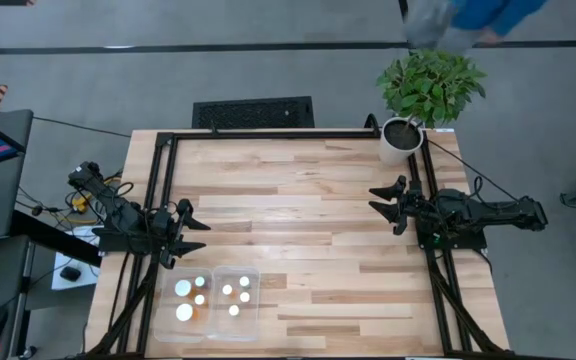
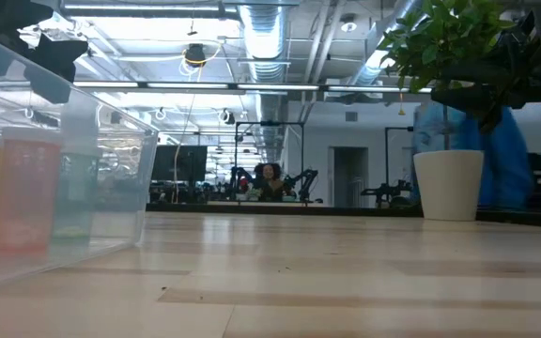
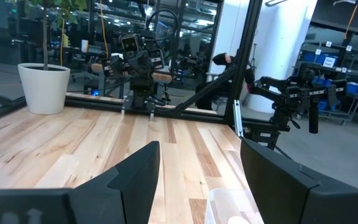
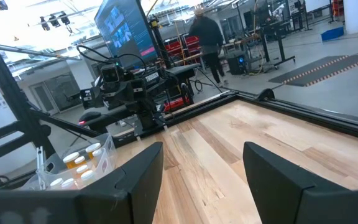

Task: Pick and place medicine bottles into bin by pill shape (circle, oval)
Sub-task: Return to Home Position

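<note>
Clear plastic is catching the light near the edge of the table (image 1: 318,200): the bin (image 1: 238,268) is sitting just beside the left gripper (image 1: 192,230), well apart from the right gripper (image 1: 382,202). The bottles (image 1: 184,289) are standing upright inside it, caps up, across both compartments. Both arms are sitting tucked at their sides, jaws spread apart, gripping nothing.
</note>
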